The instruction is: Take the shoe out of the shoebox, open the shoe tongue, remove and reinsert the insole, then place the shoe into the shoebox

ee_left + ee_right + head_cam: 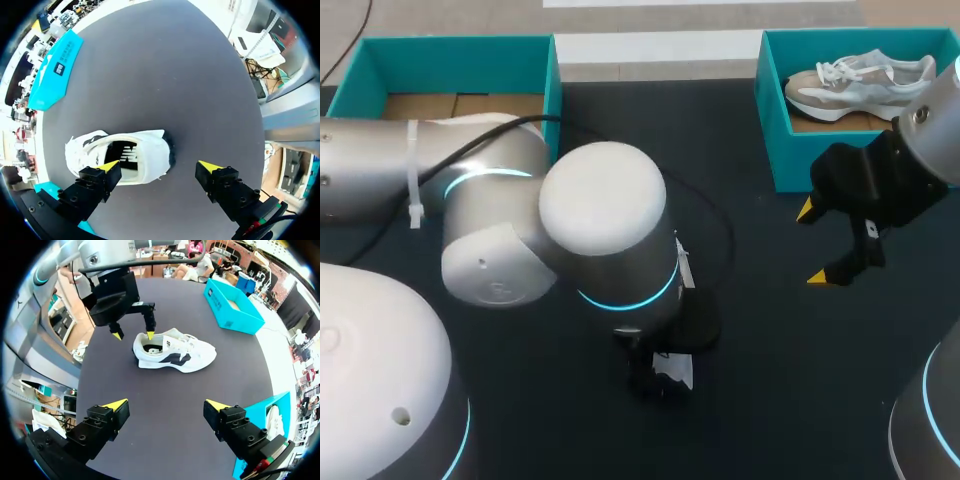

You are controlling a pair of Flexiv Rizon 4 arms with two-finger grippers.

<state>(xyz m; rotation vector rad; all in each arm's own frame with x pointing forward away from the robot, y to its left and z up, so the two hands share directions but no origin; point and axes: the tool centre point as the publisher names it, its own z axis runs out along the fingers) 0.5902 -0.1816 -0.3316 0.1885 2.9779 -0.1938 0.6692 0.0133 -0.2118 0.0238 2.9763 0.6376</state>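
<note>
- One white shoe (pixel 175 355) upright on the table (pixel 770 350), outside the shoebox (pixel 775 130); probably light, upper soft, sole stiffer; heel collar the likely hold
- Left gripper (pixel 159 166) wide apart, empty, one tip at the heel opening; right gripper (pixel 167 404) likewise, well away
- Hidden by left arm (pixel 600 220) in head view; whole from right wrist
</note>
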